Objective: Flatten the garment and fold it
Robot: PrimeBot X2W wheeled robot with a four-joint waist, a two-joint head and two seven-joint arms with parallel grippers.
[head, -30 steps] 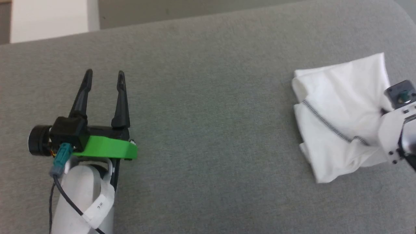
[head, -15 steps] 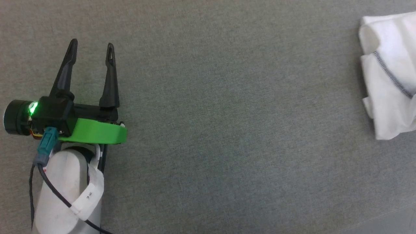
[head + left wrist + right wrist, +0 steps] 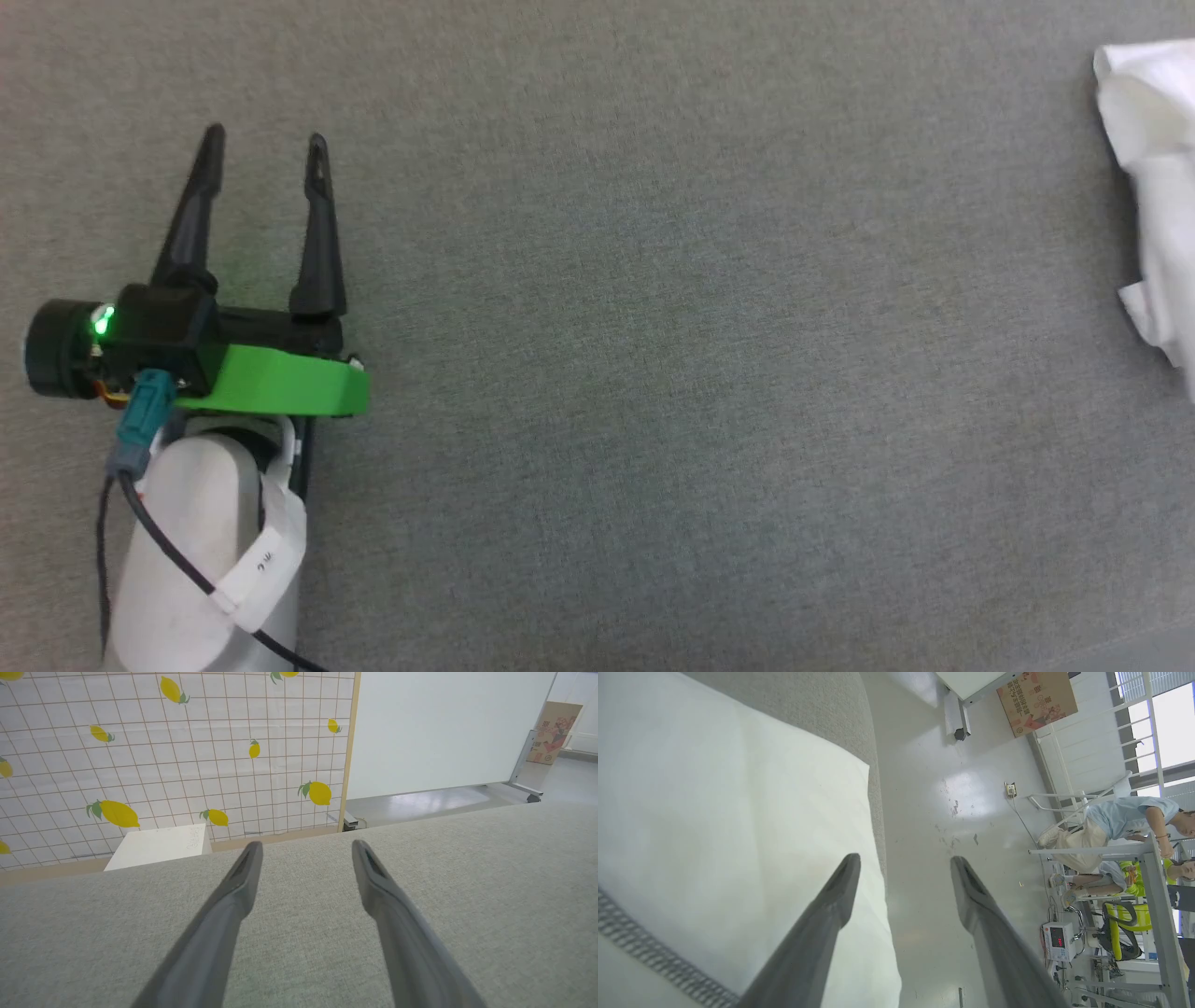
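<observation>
The garment (image 3: 1158, 196), white and bundled, lies at the right edge of the head view on the grey surface. In the right wrist view the garment (image 3: 728, 826) lies close under the camera, with a dark zigzag seam at the lower left. My right gripper (image 3: 903, 868) hangs over the garment's edge near the table's rim, open, with nothing between its fingers. My left gripper (image 3: 264, 149) rests far to the left over bare grey cloth, open and empty; the left wrist view shows the left gripper (image 3: 306, 851) the same way.
The grey fabric-covered table (image 3: 653, 373) stretches between my two arms. Past its far edge stand a white box (image 3: 159, 845) and a lemon-print screen (image 3: 177, 751). Beyond the table's right edge, people (image 3: 1125, 826) sit at a metal frame on the pale floor.
The head camera has swung down and left, so the garment slid to the right edge and the right arm left that view. The left arm has sunk a little and shifted slightly.
</observation>
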